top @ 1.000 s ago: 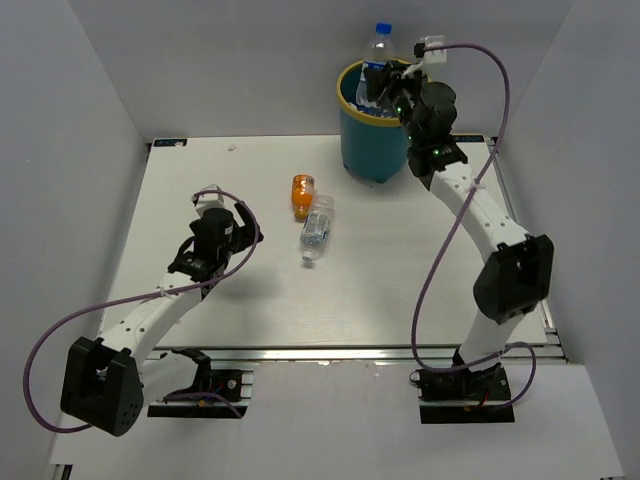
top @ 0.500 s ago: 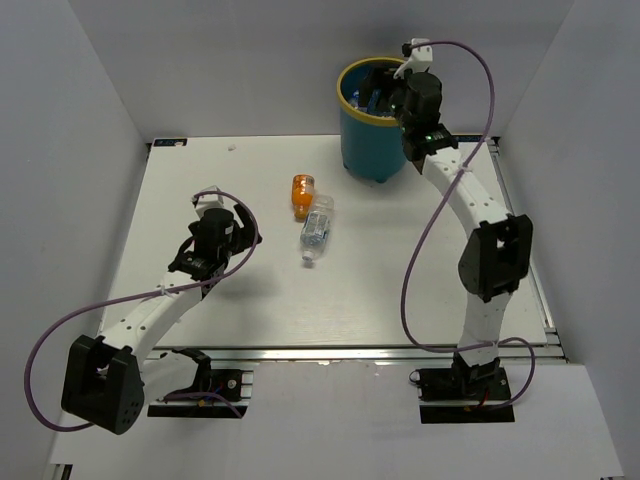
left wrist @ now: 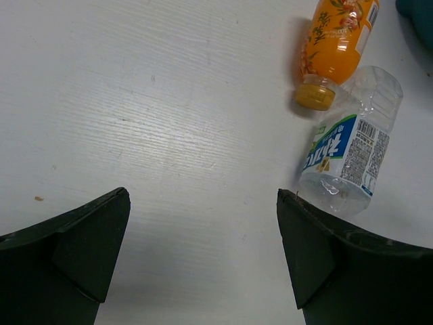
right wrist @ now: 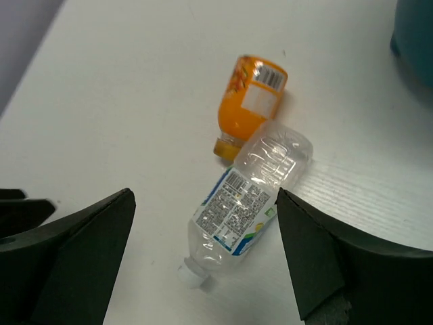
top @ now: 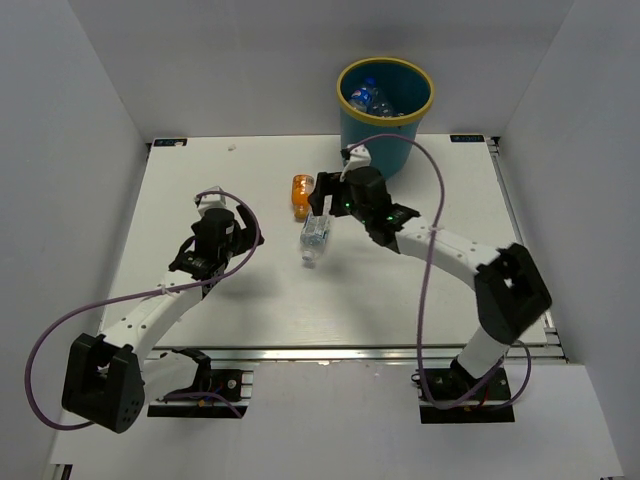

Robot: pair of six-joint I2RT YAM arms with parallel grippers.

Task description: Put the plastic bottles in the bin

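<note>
Two plastic bottles lie side by side mid-table: a short orange one (top: 302,195) (right wrist: 249,103) and a clear one with a blue-white label (top: 316,232) (right wrist: 247,203), its white cap toward the near edge. My right gripper (top: 323,207) (right wrist: 203,193) hovers open just above the clear bottle, jaws spread wider than it, touching nothing. My left gripper (top: 211,222) (left wrist: 203,193) stands open over bare table, left of both bottles (left wrist: 347,154). The teal bin (top: 400,145) with a yellow rim stands at the back, with bottles (top: 372,98) inside.
White walls close in the table on the left, back and right. The bin's teal side shows at the corner of both wrist views (left wrist: 419,10) (right wrist: 416,40). Purple cables loop from both arms.
The right arm has swung from above the bin down to the clear bottle on the table. The bottle it held over the bin now lies inside. The left arm has not moved.
</note>
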